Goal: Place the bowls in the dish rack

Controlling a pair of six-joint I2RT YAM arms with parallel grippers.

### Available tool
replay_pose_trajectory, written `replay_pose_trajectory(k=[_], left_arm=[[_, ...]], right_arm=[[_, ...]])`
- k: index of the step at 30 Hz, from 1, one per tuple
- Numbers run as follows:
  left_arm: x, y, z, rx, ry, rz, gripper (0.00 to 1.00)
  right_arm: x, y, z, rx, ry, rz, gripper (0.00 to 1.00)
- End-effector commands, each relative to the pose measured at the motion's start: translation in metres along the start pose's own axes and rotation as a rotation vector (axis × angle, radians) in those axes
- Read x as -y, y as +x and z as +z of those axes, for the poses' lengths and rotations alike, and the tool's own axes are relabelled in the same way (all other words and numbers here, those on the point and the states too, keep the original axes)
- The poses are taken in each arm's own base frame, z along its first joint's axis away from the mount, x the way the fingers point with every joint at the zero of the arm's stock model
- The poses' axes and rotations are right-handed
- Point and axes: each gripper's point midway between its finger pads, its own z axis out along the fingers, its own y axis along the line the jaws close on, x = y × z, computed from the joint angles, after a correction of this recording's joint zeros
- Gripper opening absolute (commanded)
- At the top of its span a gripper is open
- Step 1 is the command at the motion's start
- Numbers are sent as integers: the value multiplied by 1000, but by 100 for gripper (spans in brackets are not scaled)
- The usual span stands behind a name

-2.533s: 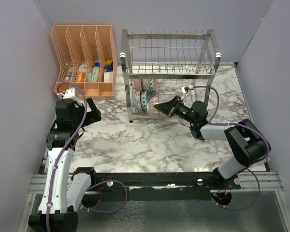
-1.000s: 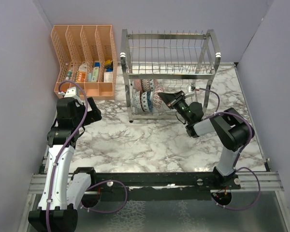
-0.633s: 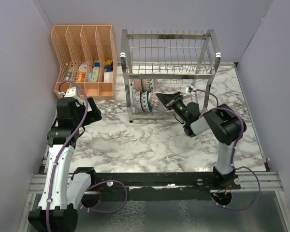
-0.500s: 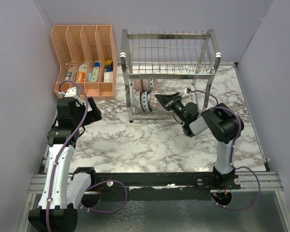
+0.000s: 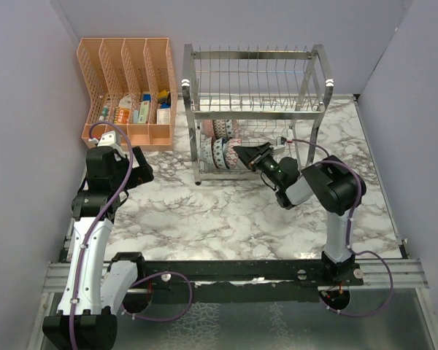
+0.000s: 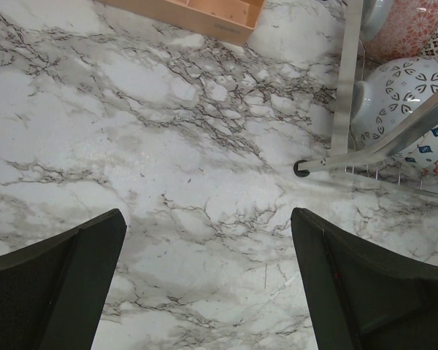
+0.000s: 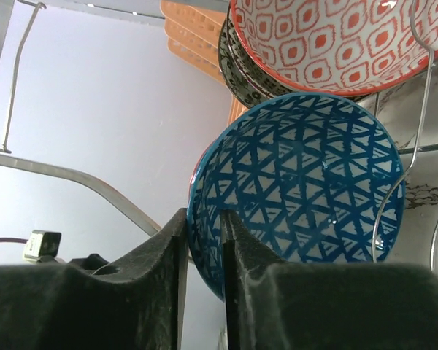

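Observation:
The blue bowl (image 7: 299, 189) with a triangle pattern stands on edge between the tines of the dish rack (image 5: 252, 55), in its lower tier. My right gripper (image 7: 204, 226) reaches into that tier (image 5: 242, 153); its fingers straddle the bowl's rim, one inside and one outside, close against it. Behind it lean a pink-red bowl (image 7: 336, 44) and a dark-and-white bowl (image 7: 237, 69). The row of bowls (image 5: 219, 149) shows from above. My left gripper (image 6: 208, 219) hangs open over bare marble, left of the rack's foot (image 6: 301, 169), holding nothing.
An orange mesh organizer (image 5: 128, 87) with small packets stands left of the rack at the back. Grey walls close both sides. Rack wires (image 7: 416, 109) cross in front of the blue bowl. The rack's upper tier holds nothing.
My right gripper has moved down into the rack's lower tier with the blue bowl and set it among the tines. The left arm has stayed still.

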Motion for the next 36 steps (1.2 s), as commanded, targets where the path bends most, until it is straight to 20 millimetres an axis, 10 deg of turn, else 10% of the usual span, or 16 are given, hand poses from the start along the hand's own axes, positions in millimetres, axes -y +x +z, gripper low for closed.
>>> replay_pose_trajectory(k=[1,7,26,36], left_arm=[[-1,-9,-1,34,-5,11,99],[-1,-9,-2,34,-9,11,99],[4,-8,-2,21,20,8,99],[10,-8,-3,1,42,-16,99]], right_arm=[[-18,-5,0,7,-52,-27,28],[-26,-1,2,-27,-69,-76,46],[-69,15,-38,-124,-62,-215,49],[-70,76,-75,-315,87,-473,49]])
